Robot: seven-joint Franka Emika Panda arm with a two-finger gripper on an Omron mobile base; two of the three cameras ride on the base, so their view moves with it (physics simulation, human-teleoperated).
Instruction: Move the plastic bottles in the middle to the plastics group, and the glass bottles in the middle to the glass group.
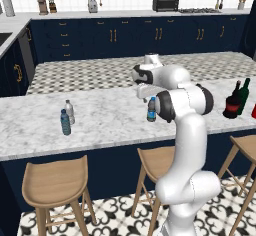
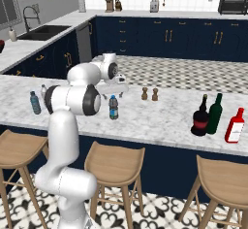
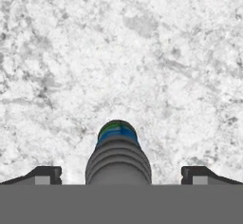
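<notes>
Now, step in hand: we judge it to be the grasp of the plastic bottle with the dark blue label (image 2: 113, 107), standing upright mid-desk.
Gripper: our gripper (image 3: 121, 175) hangs above the bottle, jaws spread wide, one fingertip (image 3: 45, 174) on each side of the cap and clear of it.
Doing it well: we should come straight down, keep the cap centred, and close on the body below the ribbed shoulder, gently, since thin plastic may flex or slip.
Bottle: small, round, clear walls, ridged neck, dark cap.
Desk: white-grey marble (image 1: 110, 122), smooth and flat, so a nudged bottle could skate or tip.
Plastics group: two small bottles, one blue-tinted (image 1: 65, 122), one pale with a white cap (image 1: 69, 111), stand just beside each other, well to the left.
Glass bottles: the tall slim green one (image 2: 214, 113) and the squat blackish one with a red label (image 2: 200, 117) stand close together, far right.
Beyond them: a red bottle (image 2: 235, 125), white-labelled.
</notes>
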